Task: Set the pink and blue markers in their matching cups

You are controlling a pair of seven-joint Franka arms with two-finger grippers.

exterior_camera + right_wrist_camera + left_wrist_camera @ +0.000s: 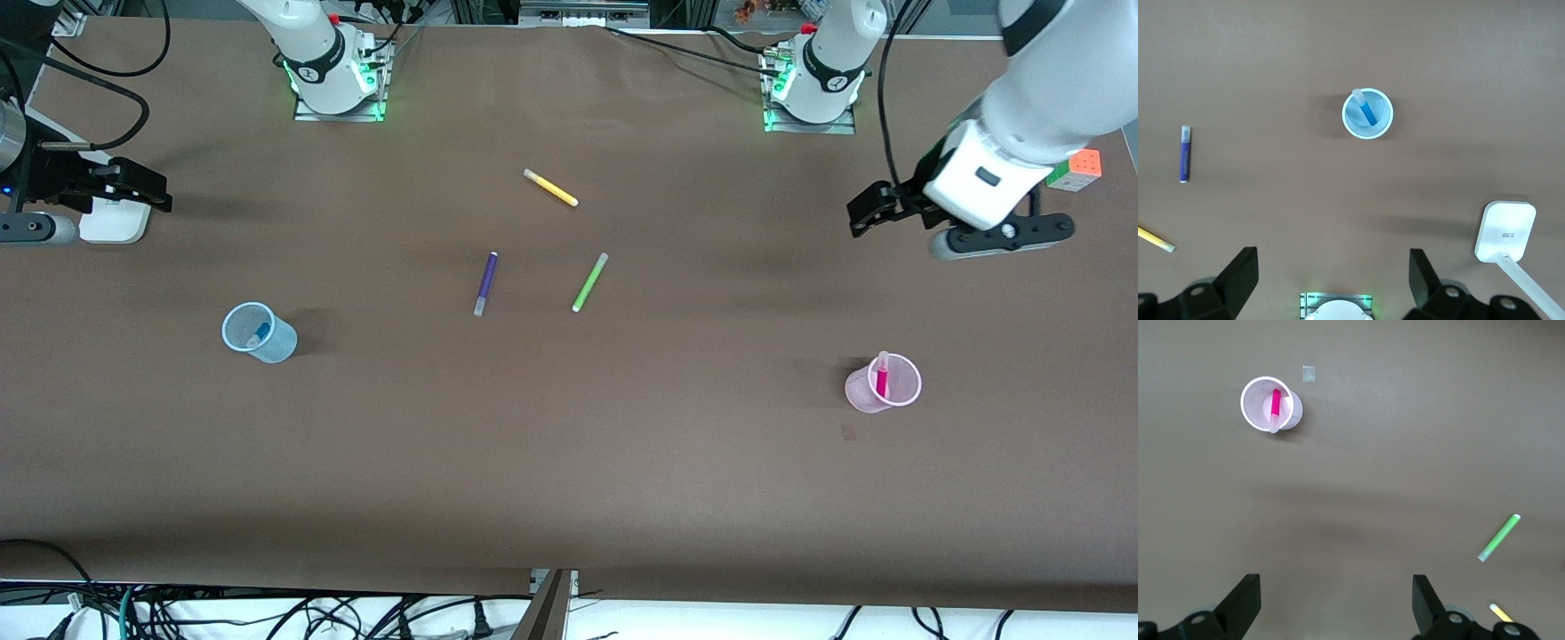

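Brown paper covers your table [569, 462] from end to end, with cables hanging off its front edge.

You have the pink marker [882, 380] standing tilted in the pink cup [902, 391], pale end up and leaning on the rim, toward the left arm's end of the table. In the left wrist view the same marker [1275, 407] sits inside the cup [1255, 410], and a small pale patch, perhaps a scrap of tape [1309, 373], lies just beside the cup.

Your blue marker [258, 336] rests inside the blue cup [276, 342] toward the right arm's end; the right wrist view shows it [1365, 110] slanted in the cup [1381, 123] with its pale end at the rim.

Between the cups, and farther from the front camera, three markers lie loose on the table: a purple marker [485, 283], a green marker [589, 282] beside it, and a yellow marker [550, 188] farther still.

Your left gripper [876, 213] hangs above bare table, farther from the camera than the pink cup, jaws spread wide with nothing between them. Your right gripper [147, 188] waits over the table's edge at its own end, jaws likewise apart, close to a white box [114, 222]. A colour cube [1076, 171] sits near the left arm.
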